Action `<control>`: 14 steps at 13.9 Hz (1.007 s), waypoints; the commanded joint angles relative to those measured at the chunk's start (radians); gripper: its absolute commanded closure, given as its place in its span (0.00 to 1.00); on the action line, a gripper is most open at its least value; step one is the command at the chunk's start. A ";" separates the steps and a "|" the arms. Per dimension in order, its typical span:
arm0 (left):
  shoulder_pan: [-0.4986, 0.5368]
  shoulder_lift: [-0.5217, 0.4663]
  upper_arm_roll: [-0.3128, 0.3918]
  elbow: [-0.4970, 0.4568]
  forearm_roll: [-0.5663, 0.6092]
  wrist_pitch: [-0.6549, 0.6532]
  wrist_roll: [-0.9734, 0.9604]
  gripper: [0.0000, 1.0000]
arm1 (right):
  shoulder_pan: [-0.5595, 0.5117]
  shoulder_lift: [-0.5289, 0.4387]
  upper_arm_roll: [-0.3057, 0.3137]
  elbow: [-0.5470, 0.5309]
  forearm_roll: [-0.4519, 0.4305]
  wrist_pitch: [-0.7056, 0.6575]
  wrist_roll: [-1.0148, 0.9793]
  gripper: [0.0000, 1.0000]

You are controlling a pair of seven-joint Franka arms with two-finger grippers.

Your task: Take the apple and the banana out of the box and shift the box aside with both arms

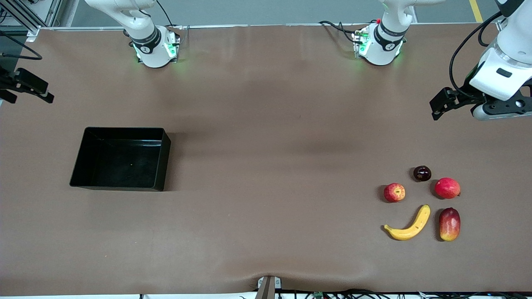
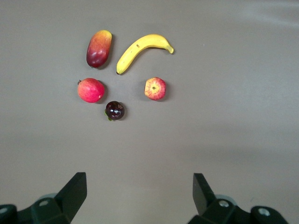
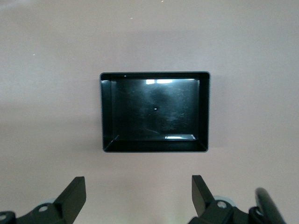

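Brown cloth covers the table (image 1: 266, 104); left hand (image 2: 139, 192) and right hand (image 3: 138, 193) hang wide, holding nothing.

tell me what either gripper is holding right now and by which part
Nothing is held. The left gripper is open above the fruits, the right gripper open above the glossy black rectangular plastic box.

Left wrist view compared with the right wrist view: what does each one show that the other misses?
Only the left wrist view shows the fruit: the banana, the apple, a mango, a round red fruit and a dark maroon fruit, all lying apart. Only the right wrist view shows the black box, empty. Both share the brown table and their own open jaws, the left gripper and the right gripper, holding nothing.
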 commanded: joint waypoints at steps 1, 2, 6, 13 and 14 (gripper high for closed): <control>-0.002 0.010 0.005 0.034 -0.017 -0.006 0.011 0.00 | -0.003 0.019 0.008 0.027 -0.038 -0.010 0.016 0.00; -0.002 0.007 0.005 0.034 -0.017 -0.009 0.011 0.00 | -0.001 0.019 0.009 0.027 -0.039 -0.007 0.016 0.00; -0.002 0.006 0.003 0.034 -0.013 -0.020 0.008 0.00 | 0.000 0.019 0.009 0.027 -0.041 -0.012 0.018 0.00; -0.002 0.010 0.000 0.033 -0.005 -0.021 0.010 0.00 | -0.004 0.021 0.009 0.027 -0.039 -0.003 0.018 0.00; 0.001 0.010 0.000 0.034 -0.005 -0.023 0.011 0.00 | -0.006 0.021 0.009 0.027 -0.036 0.001 0.018 0.00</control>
